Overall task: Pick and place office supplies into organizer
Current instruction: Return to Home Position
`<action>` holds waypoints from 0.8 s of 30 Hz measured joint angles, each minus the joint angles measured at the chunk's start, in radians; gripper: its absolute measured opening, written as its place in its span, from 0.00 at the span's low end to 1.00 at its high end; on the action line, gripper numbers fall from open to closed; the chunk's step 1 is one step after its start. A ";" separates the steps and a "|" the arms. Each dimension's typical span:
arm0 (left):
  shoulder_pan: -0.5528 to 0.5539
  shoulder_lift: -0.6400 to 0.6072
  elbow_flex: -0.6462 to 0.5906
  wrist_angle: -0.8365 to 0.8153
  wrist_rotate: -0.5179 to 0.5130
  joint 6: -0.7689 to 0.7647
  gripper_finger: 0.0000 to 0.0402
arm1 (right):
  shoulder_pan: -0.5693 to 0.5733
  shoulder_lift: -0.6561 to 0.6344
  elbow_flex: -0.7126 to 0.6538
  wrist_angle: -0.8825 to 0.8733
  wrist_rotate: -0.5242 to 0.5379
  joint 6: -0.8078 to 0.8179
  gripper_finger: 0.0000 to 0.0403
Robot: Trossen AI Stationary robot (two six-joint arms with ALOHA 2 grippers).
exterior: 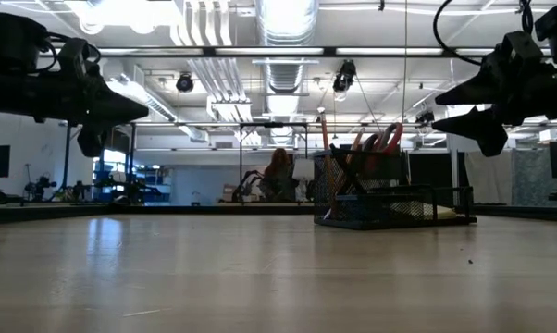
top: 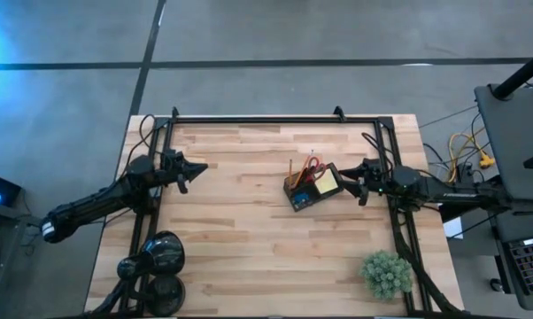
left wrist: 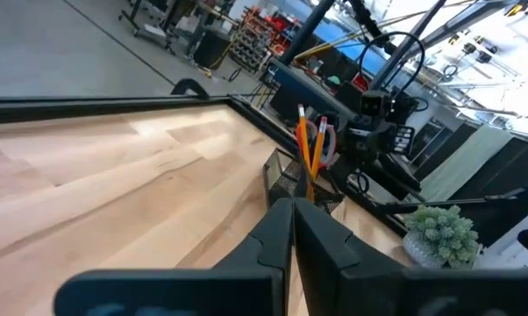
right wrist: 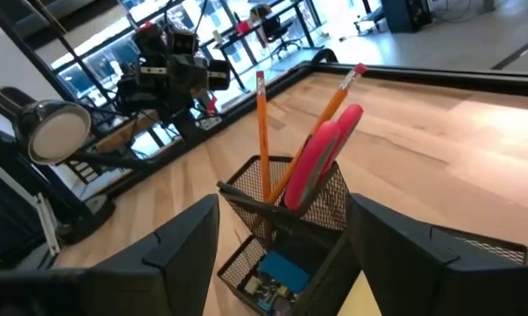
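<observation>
**Open middle, crowded corners**

You have bare worktop [top: 240,239] from centre out to 9 o'clock. The organizer [top: 311,188] blocks 2 o'clock, with the right claw [top: 348,182] just beside it. The lamp [top: 158,257] stands at 8, the plant ball [top: 386,273] at 4.

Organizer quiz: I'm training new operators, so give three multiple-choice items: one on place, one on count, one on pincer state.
1. On the table, the organizer stands: A at the left edge; B right of centre; C at a corner.
2. Orange pencils standing in it: A none; B two; C five.
3. Pincers: A both shut; B both open; C right pincer open, left pincer shut.
B: the high view shows it just before the right pincer.
B: two stand beside the red scissors.
C: the right one's jaws stand apart beside the organizer; the left one's meet, over the table's left.
</observation>
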 joint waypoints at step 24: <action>0.000 0.005 -0.001 0.000 0.000 -0.001 0.00 | 0.000 0.000 0.000 -0.001 0.000 0.000 0.60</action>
